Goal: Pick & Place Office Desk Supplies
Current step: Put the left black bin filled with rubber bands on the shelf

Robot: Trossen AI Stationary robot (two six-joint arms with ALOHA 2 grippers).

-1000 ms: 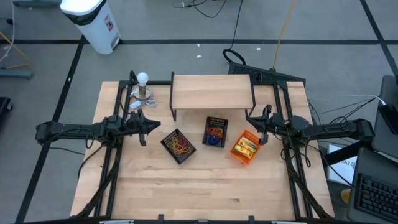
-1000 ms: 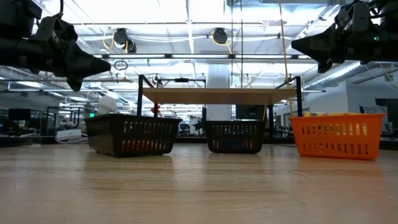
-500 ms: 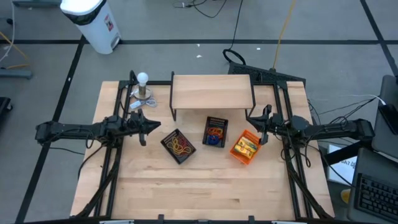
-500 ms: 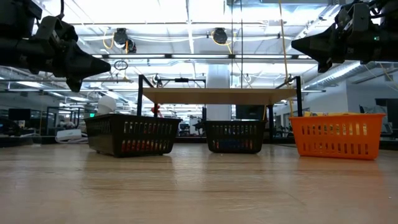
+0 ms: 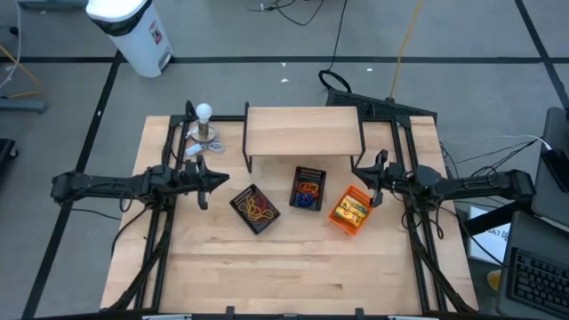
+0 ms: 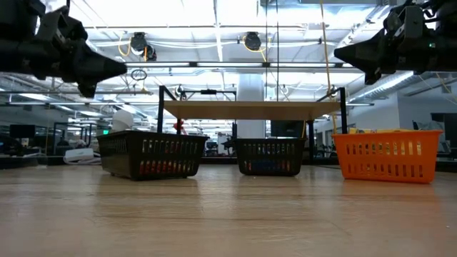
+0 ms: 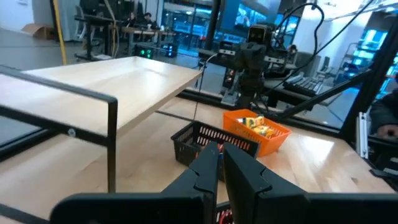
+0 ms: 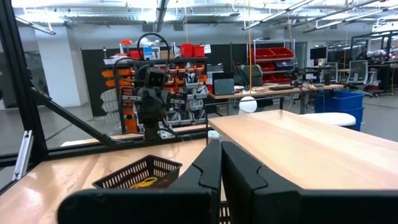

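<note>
Nothing on the table has shifted. Both my closed, empty grippers, left [image 5: 206,184] and right [image 5: 372,184], hover beside trays, the left one's holding rubber bands and the right one's yellow packets.

Light wooden table [image 5: 293,267], bare across the near half. On it, toward the back, a small wooden shelf [image 5: 302,132] on dark legs. Before the shelf, three trays in a row: black mesh tray [image 5: 255,209] just right of the left gripper [image 5: 206,184], set askew, with orange and tan bands [image 5: 258,207] inside; middle black tray [image 5: 308,189] midway between both grippers, with red and blue bands; orange tray [image 5: 349,211] just beside the right gripper [image 5: 374,183], tilted, with yellow packets [image 5: 352,207]. Behind the left gripper, white ball on a stand [image 5: 205,126].
</note>
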